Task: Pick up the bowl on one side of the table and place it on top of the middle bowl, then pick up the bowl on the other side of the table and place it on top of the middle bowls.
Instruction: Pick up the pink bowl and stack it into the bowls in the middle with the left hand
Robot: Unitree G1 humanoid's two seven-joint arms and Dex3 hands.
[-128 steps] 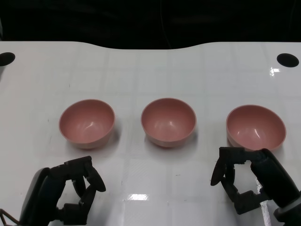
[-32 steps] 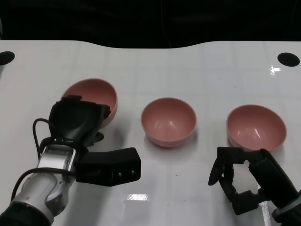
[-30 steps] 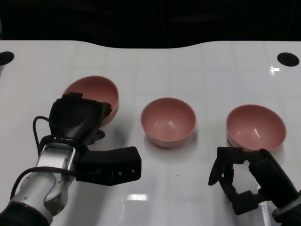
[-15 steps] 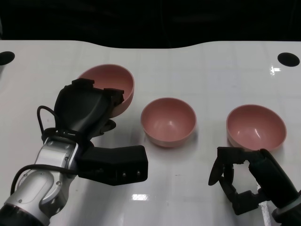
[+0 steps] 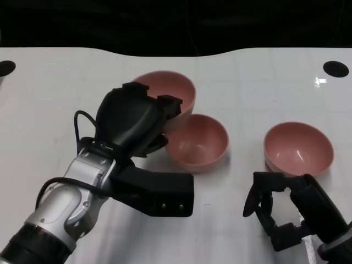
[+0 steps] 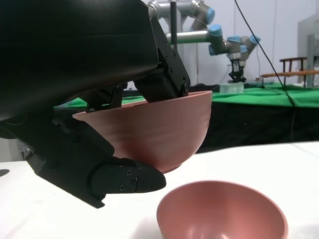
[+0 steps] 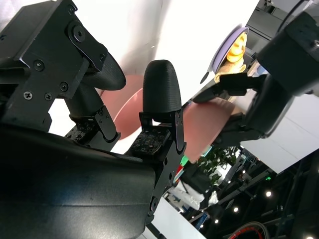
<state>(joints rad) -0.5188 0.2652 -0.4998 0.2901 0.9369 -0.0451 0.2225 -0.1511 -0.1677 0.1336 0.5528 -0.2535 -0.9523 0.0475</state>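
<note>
First stacking step in hand: left hand (image 5: 135,118) clamps lifted bowl (image 5: 176,93) by rim, upper centre of frame, overlapping middle bowl (image 5: 198,142); third bowl (image 5: 298,147) right; right hand (image 5: 283,212) empty, fingers apart, lower right; next: centre, lower, release

A robotics lab, plainly. Up at the top right of the left wrist view, industrial robot arms (image 6: 219,37) in silver with blue joints, mounted behind a green-covered bench (image 6: 259,94). Beside them, at the far right, a wooden chair (image 6: 294,67). Down in the lower right of the right wrist view, ceiling spotlights (image 7: 269,193) glowing against dark rafters. Across the head view, a white work table (image 5: 55,88) with black cable holes (image 5: 336,69) at its far corners.
</note>
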